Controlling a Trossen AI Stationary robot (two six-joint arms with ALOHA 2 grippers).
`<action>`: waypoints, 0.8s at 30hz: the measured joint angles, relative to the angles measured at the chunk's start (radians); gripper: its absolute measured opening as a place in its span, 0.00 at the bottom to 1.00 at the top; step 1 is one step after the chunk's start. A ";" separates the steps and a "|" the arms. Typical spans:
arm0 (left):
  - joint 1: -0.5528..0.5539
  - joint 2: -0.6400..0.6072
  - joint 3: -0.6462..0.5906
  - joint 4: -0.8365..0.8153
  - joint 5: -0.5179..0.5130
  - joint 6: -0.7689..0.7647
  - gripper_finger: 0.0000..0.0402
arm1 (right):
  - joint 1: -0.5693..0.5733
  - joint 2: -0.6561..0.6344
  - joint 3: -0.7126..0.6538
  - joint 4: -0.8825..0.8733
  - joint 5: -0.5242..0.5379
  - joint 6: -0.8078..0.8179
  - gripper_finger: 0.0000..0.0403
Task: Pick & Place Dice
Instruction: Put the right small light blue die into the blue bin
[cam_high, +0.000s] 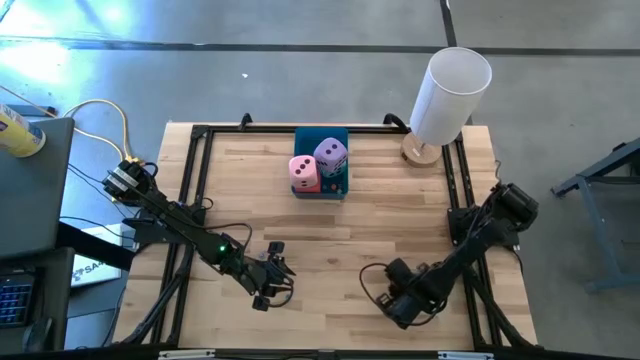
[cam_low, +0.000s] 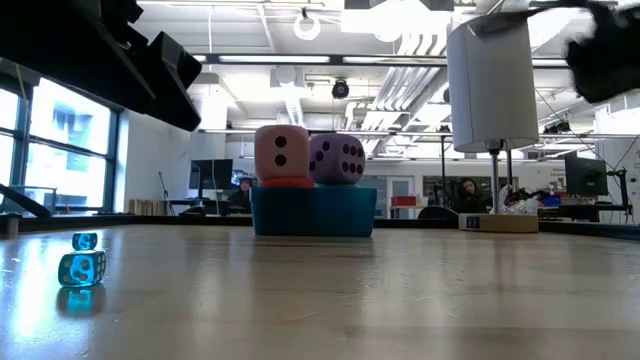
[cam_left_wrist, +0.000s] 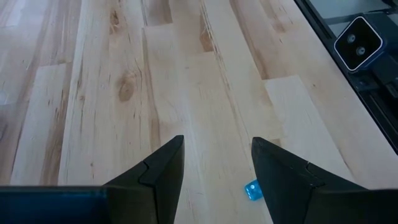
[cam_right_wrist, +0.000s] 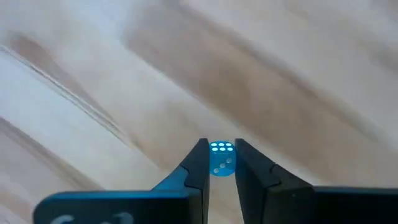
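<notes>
Right gripper (cam_right_wrist: 221, 149) sits low over the near right part of the pale wooden table (cam_high: 330, 240), its two dark fingers drawn in tight on a small translucent blue die (cam_right_wrist: 222, 163). The pinch lands on two opposite flat sides, which is probably why the cube sits square between the tips and not cocked. A face with several pale pips is turned toward the wrist camera. Being a cube, it has no long axis to line up, so any pair of parallel faces would serve for the grip.

Left gripper (cam_left_wrist: 217, 155) waits over the near left part of the table, with its fingers apart and nothing between them. A second small blue die (cam_left_wrist: 252, 190) lies on the wood just beside one finger, outside the gap.

At the far edge, the blue rectangular tray (cam_low: 315, 212) holds the four soft cubes, packed close. The light pink die (cam_high: 303, 168) rests on top of the red die (cam_high: 311, 186), the lilac purple die (cam_high: 331, 155) is beside it, and the teal die (cam_high: 337, 182) is tucked low at the tray's near side. From table height the pink one shows a two-pip face. The tray walls keep the stack from sliding. My guess is the held die needs a lift clear of the table next.
</notes>
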 joint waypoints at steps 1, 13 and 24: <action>0.000 0.000 0.000 0.000 0.000 0.000 0.45 | -0.009 0.000 0.008 0.006 0.038 -0.033 0.09; 0.000 0.000 0.000 0.006 0.003 -0.003 0.45 | -0.216 -0.002 0.077 0.072 0.517 -0.538 0.09; 0.000 0.000 -0.015 0.003 0.003 -0.047 0.45 | -0.477 -0.002 0.086 0.448 0.612 -1.004 0.09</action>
